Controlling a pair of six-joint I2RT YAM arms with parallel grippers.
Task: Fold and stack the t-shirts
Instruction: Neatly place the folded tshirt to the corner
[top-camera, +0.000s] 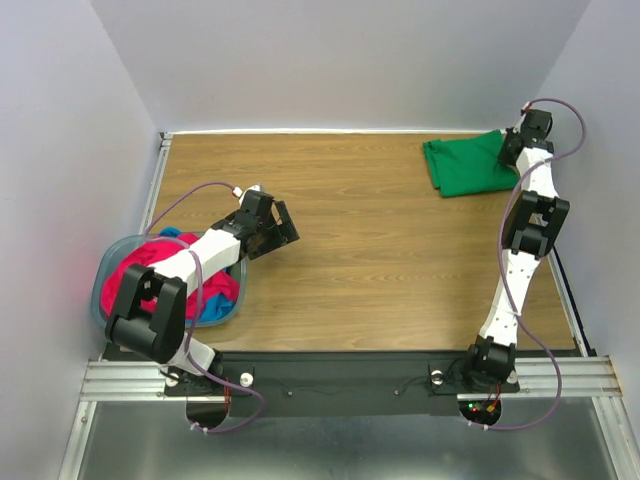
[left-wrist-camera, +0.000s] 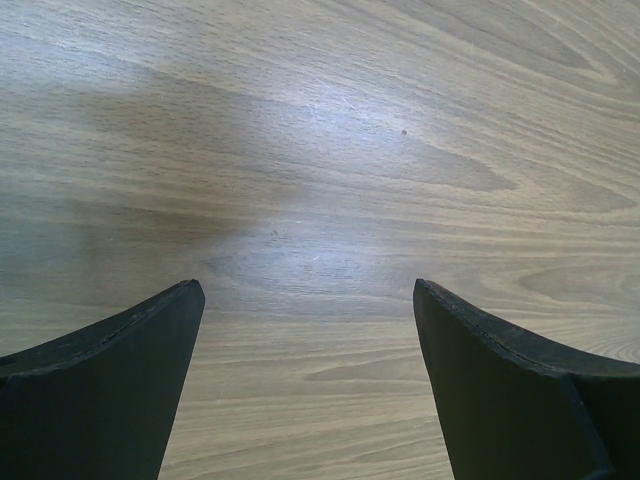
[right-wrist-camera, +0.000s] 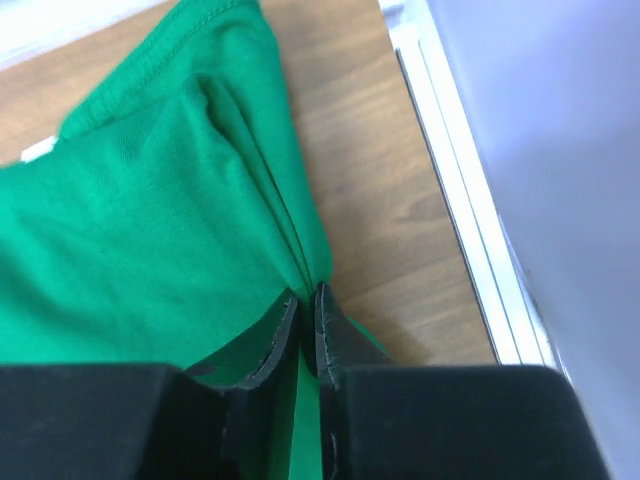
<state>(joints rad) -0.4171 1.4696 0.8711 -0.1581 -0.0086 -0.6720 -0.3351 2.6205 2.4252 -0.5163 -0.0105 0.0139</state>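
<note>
Lower left: pink-red t-shirt (top-camera: 140, 252) and blue t-shirt (top-camera: 215, 307) heaped in basket (top-camera: 100, 290). Left gripper (left-wrist-camera: 305, 290) spread wide, empty over bare table (top-camera: 380, 260). Upper right: right gripper (right-wrist-camera: 305, 295) pinched tight on green t-shirt (right-wrist-camera: 130, 230) fold; best pull low and slow so layers lie flat.

We are looking at a robotics lab test cell: a wood-grain table (top-camera: 360, 260) boxed in by plain pale panels (top-camera: 350, 60) at nine, twelve and three o'clock, with the left arm (top-camera: 190, 270) and right arm (top-camera: 515, 270) bolted by an aluminium rail (top-camera: 570, 375) at six o'clock.
</note>
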